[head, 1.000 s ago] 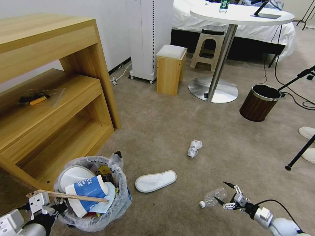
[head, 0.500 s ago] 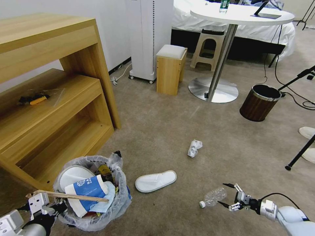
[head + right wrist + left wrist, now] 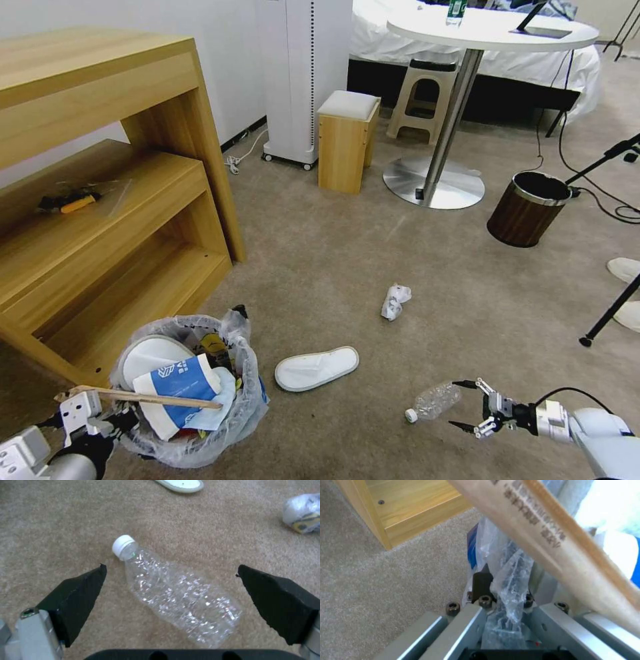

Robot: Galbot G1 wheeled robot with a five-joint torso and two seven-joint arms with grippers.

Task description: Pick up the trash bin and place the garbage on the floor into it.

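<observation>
The trash bin (image 3: 193, 427), dark and lined with a crinkly plastic bag, stands on the beige floor (image 3: 333, 253) at the lower left. It holds a white slipper, a blue-white paper cup and a wooden stick (image 3: 553, 537). My left gripper (image 3: 119, 421) is shut on its rim and bag (image 3: 506, 580). A clear bottle (image 3: 435, 401) lies on the carpet at the lower right. My right gripper (image 3: 460, 405) is open just right of it, its fingers (image 3: 76, 597) either side of the bottle (image 3: 180, 597) without touching. A white slipper (image 3: 317, 368) and a white wad (image 3: 395, 301) lie farther out.
A wooden shelf unit (image 3: 113, 200) stands close behind the bin. A brown wood-look bin (image 3: 529, 208), a round table's base (image 3: 433, 183), a wooden stool (image 3: 347, 140) and a black tripod leg (image 3: 610, 313) stand farther off. Open carpet lies between.
My right gripper has turned and moved a little to the right, now pointing slantwise down at the bottle's end. The bottle, the bin and the left gripper have not moved.
</observation>
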